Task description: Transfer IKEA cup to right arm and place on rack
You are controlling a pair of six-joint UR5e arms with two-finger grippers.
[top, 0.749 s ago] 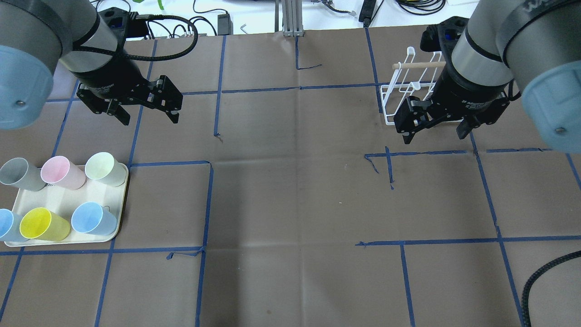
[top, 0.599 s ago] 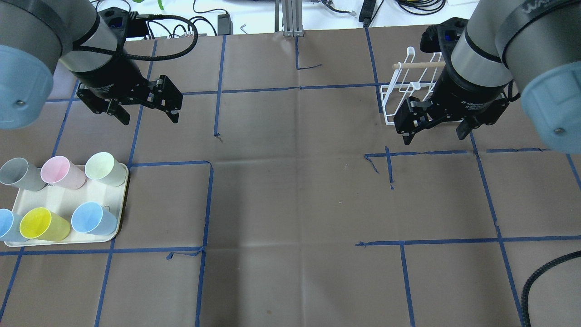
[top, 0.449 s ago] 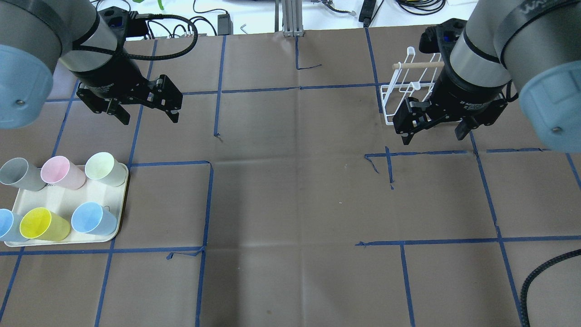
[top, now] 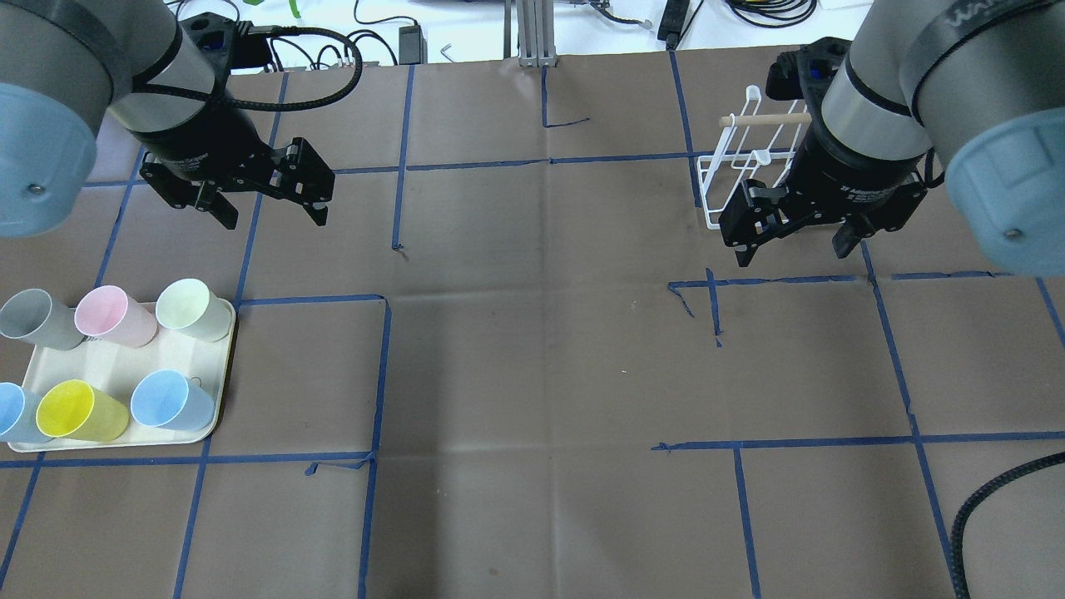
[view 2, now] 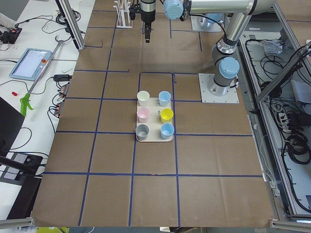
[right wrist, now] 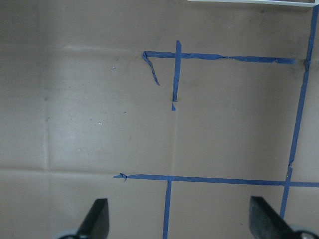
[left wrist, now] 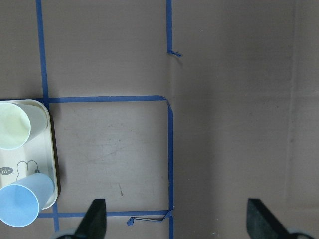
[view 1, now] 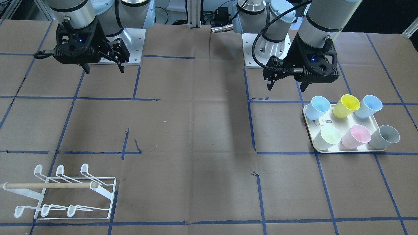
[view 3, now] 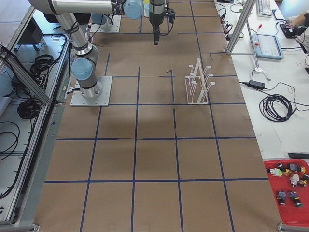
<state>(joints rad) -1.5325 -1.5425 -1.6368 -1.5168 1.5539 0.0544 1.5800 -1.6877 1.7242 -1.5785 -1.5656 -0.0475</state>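
Observation:
Several IKEA cups stand upright on a cream tray [top: 116, 366] at the table's left: grey [top: 33, 318], pink [top: 112, 316], pale green [top: 193, 309], yellow [top: 79, 412] and two blue [top: 170, 401]. My left gripper [top: 273, 218] hangs open and empty above the table, beyond the tray; its wrist view catches the pale green cup [left wrist: 12, 124] and a blue cup [left wrist: 20, 206]. The white wire rack [top: 749, 158] with its wooden dowel stands at the far right. In front of it my right gripper [top: 792, 251] hovers open, holding nothing.
Brown paper with a grid of blue tape [top: 383, 374] covers the table. Cables and a metal post [top: 532, 33] lie past the far edge. The two arm bases [view 1: 267, 49] sit at the robot's side.
The right arm has barely moved near the rack. The left arm, the cups and the rack are unchanged.

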